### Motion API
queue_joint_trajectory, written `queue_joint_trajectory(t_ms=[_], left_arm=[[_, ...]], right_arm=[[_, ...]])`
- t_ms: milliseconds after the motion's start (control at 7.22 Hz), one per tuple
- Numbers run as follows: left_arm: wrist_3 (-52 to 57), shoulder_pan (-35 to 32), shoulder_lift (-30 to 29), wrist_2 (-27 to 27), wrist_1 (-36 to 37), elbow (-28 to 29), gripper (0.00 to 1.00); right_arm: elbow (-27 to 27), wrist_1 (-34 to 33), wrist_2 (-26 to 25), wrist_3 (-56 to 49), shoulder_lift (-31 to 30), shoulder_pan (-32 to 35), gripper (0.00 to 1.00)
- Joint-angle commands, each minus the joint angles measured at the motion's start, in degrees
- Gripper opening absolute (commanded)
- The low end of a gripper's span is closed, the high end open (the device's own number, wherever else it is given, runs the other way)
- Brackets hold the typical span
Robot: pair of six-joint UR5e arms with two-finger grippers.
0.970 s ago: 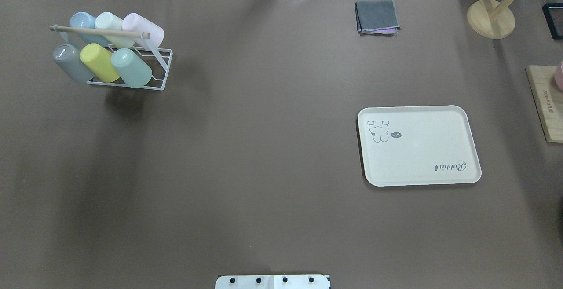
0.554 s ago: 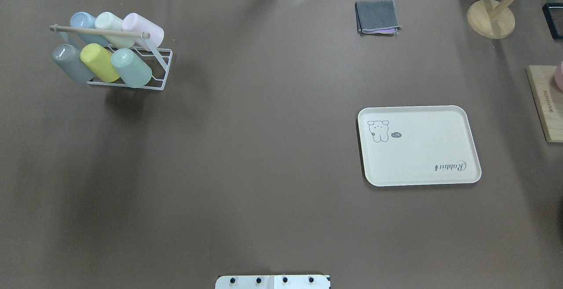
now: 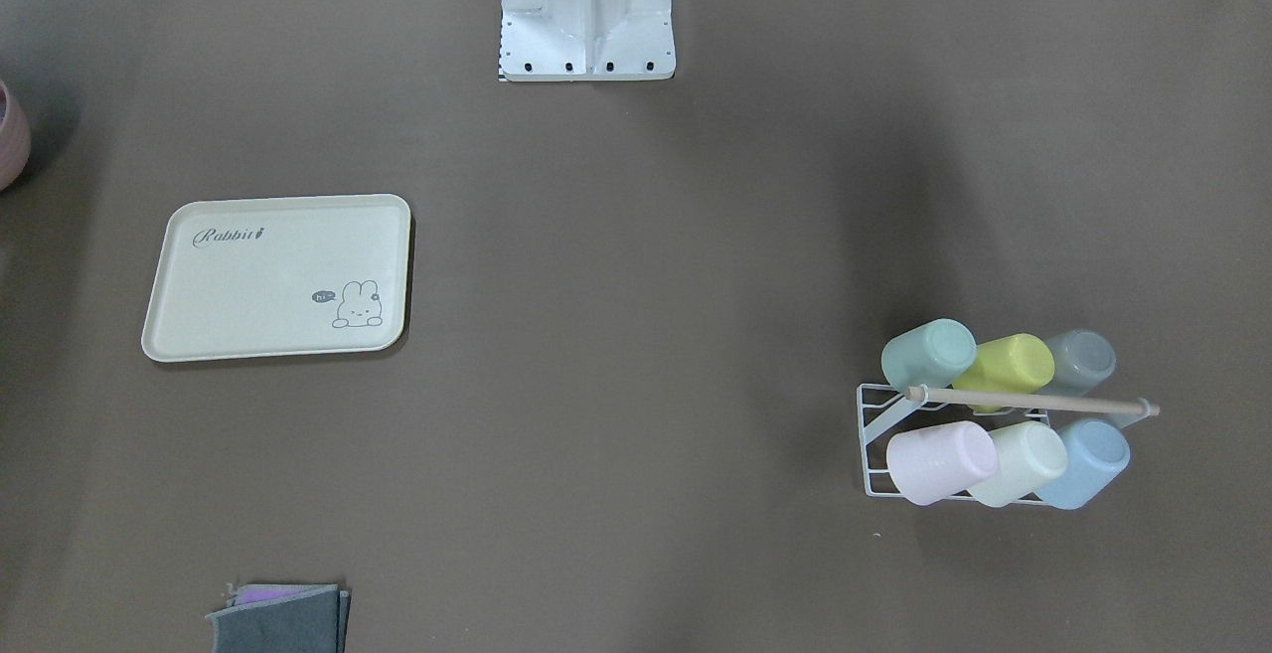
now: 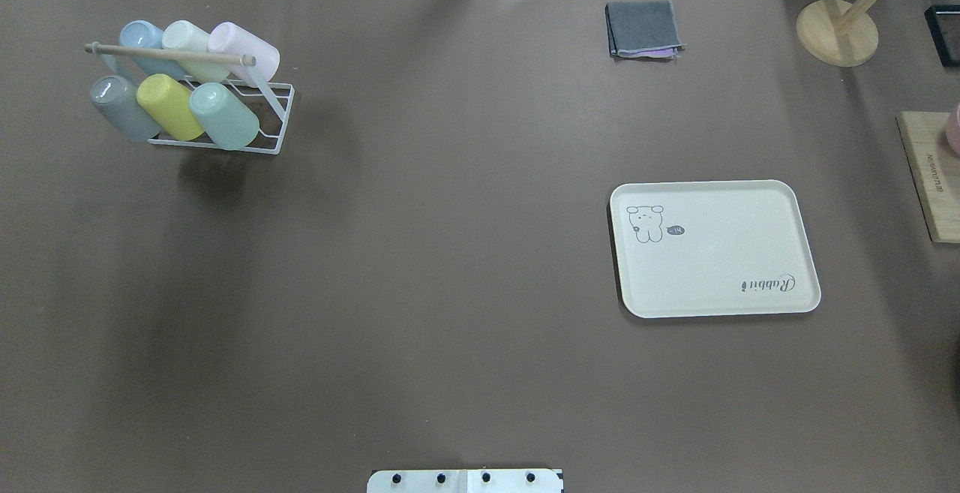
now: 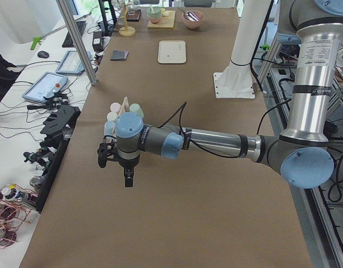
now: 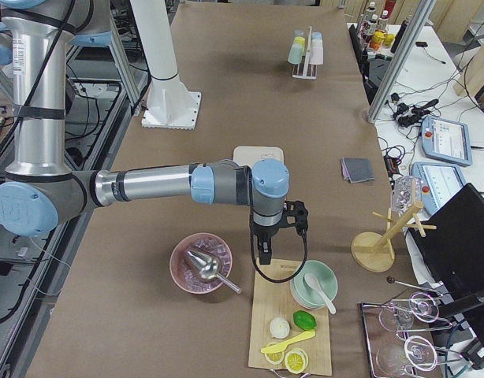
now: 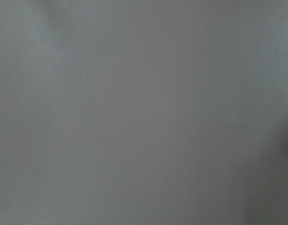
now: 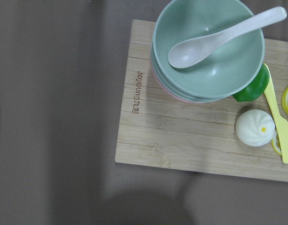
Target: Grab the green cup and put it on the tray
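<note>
Pale green cup point(image 4: 223, 115) on rack point(image 4: 169, 54)

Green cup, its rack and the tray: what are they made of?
The green cup looks like plastic: smooth and matte, one even pale colour with only a soft highlight. The rack seems to be thin white-coated metal wire, with a bare tan wooden bar across the top. The tray looks like matte cream plastic, perhaps melamine or bamboo fibre; the pictures cannot settle which.
</note>
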Motion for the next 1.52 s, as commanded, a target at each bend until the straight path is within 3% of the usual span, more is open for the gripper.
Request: queue_joint_trajectory(t_ms=[0,139,416,693,831,970,1108,1247,1386], left_arm=[[-0.3,2.7,-6.1,0.6,20.8,-10.5,0.98],[-4.5,6.6,-6.0,1.9,23.5,-16.2,0.98],[-13.3,14.0,-6.6,2.0,20.6,-23.6,0.98],[-18.4,22.7,-5.9,1.7,19.7,-30.2,0.98],[-25.1,28.7,-9.2,3.3,20.1,-30.8,0.98],[-23.7,34.4,-10.9,7.8,19.5,-31.7,0.98],[-15.9,42.9,-11.5,17.6,18.3,-33.3,0.98],[-2.4,50.7,-11.2,34.8,19.5,-34.1,0.98],[7.5,52.4,-10.9,40.1,21.0,-34.2,0.98]], right_arm=[[0.0,0.0,1.9,-0.1,0.2,-0.1,1.0],[0.0,0.6,2.8,-0.9,0.0,-0.1,1.0],[0.8,3.7,6.2,0.9,-0.6,0.4,1.0],[0.8,3.9,9.7,8.0,-0.1,0.3,1.0],[1.1,3.9,11.2,9.0,0.2,-1.5,1.0],[1.1,3.9,11.6,14.5,1.9,-3.7,1.0],[1.4,4.0,11.6,22.2,5.3,-7.2,1.0],[1.0,5.4,11.5,26.8,7.4,-10.3,1.0],[-2.1,15.0,11.0,33.7,7.5,-13.3,1.0]])
